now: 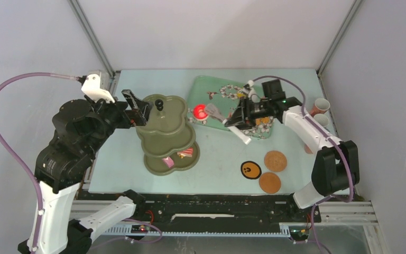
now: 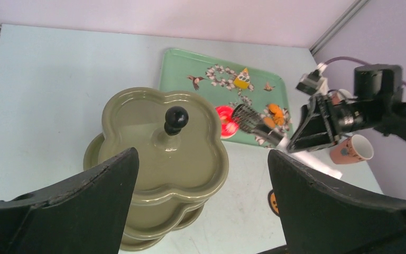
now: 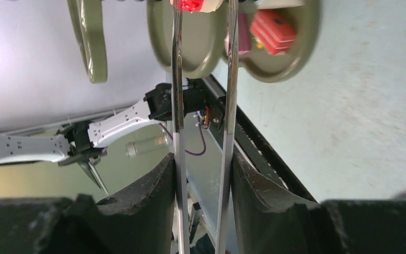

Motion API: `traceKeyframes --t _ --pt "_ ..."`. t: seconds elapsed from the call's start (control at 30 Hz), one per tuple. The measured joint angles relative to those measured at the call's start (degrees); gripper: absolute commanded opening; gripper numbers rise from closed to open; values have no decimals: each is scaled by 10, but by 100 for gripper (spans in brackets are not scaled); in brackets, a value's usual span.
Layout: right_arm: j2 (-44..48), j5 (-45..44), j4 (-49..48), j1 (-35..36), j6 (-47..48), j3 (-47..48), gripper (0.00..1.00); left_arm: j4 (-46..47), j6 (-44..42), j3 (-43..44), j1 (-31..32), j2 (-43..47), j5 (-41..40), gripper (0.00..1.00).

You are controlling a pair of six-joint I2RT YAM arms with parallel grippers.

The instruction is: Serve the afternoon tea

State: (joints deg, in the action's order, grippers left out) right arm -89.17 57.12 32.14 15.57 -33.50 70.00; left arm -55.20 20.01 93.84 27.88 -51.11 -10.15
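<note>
Between grey walls [image 1: 31,42]: pale table [image 1: 219,164] (stand [image 1: 170,119], tray [image 1: 200,88] aboard).

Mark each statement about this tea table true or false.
The right tool grips long metal tongs. True.
The top tier of the olive-green three-tier scalloped stand holds pastries. False: it is bare; a pink pastry and a red rectangular pastry lie on the bottom tier.
The tongs' tips bracket a round red pastry at the mint-green floral tray. True.
All three round coasters are brown. False: one coaster is black, two brown.
The left tool is shut. False: it is open beside the stand.
</note>
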Motion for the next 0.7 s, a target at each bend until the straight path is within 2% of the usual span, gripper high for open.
traceKeyframes --t 0.27,0.5,0.7 --pt "-16 -10 -138 117 -121 -7 0 6 24 0 0 0 0 100" --pt "-58 -22 -216 145 -185 -9 0 4 45 0 0 16 -2 100" --pt "-94 -47 -223 170 -191 2 4 -11 55 0 0 26 -3 100"
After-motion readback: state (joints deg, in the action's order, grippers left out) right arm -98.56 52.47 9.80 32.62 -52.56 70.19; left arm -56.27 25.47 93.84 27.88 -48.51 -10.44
